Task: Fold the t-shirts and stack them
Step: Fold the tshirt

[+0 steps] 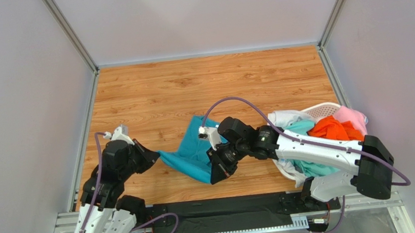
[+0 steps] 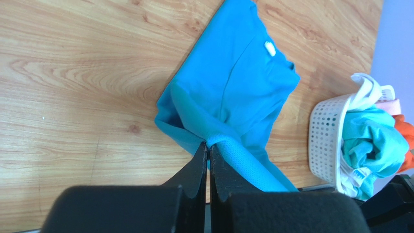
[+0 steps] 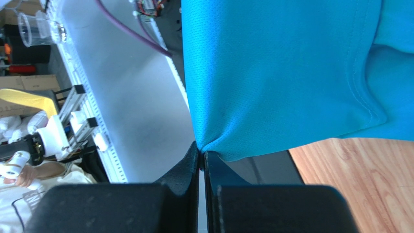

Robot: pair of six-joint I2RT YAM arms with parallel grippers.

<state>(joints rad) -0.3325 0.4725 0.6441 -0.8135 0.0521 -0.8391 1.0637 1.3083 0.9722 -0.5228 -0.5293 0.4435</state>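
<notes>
On my feed I saw a wood-grain tabletop (image 1: 211, 81) under soft, even light. Plain pale grey walls (image 1: 204, 11) closed it in on the left, right and far sides, with metal posts (image 1: 70, 35) rising from its far corners. A black strip (image 1: 227, 213) ran along its near edge.

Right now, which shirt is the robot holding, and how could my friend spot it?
Look at the wooden table, near its front edge. The turquoise blue t-shirt is spread there, pinched by the left fingers and the right fingers. It is the only shirt outside the white basket.
</notes>
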